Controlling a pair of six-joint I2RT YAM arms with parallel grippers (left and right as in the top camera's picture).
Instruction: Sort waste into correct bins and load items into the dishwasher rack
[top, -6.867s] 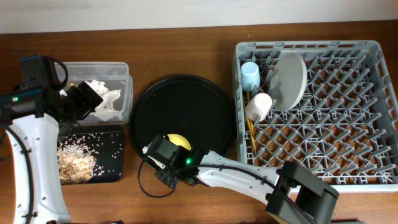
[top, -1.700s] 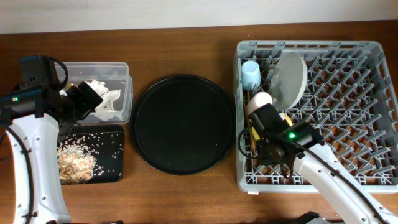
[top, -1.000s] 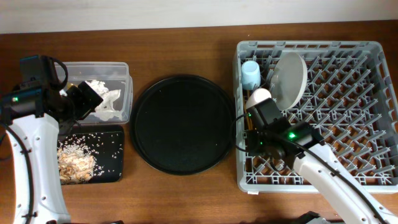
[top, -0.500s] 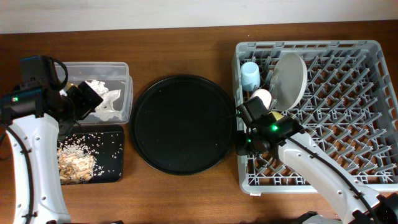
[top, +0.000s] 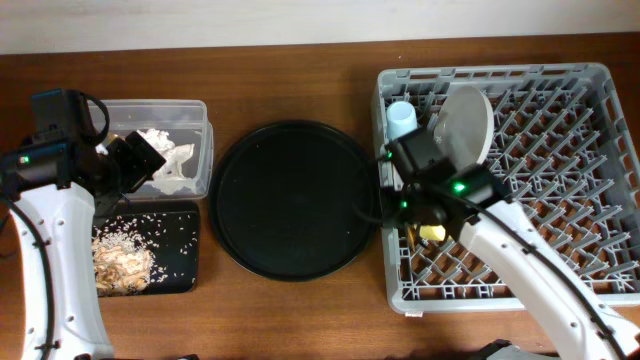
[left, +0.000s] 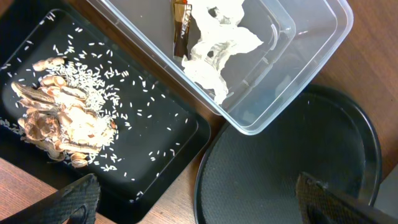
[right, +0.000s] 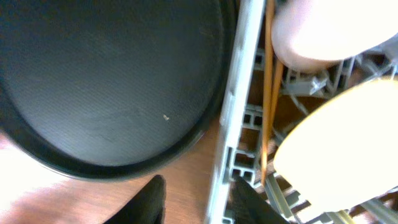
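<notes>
Right fingers hang parted and empty above the left wall of the dishwasher rack, with the grey rim showing in the gap between them. Just ahead of them, inside the rack, the yellow bowl sits among the pegs, touched by neither finger. From overhead only a sliver of it shows beneath the arm. Wooden chopsticks lie along the rack wall beside the bowl, and the pink cup rests farther ahead. Beyond that, toward the rack's far corner, the light-blue cup sits next to the grey plate, which is propped on edge between the pegs. On the outer side of these fingers, just beside the rack, the round black tray lies on the wooden surface.

Left fingers are spread wide, gripping nothing, well apart from the rack. Ahead of them the clear tub holds the crumpled tissue, with the brown-gold wrapper lying against it. Beside the tub, the flat black tray carries the brownish food scraps in a heap, with rice grains scattered around them.
</notes>
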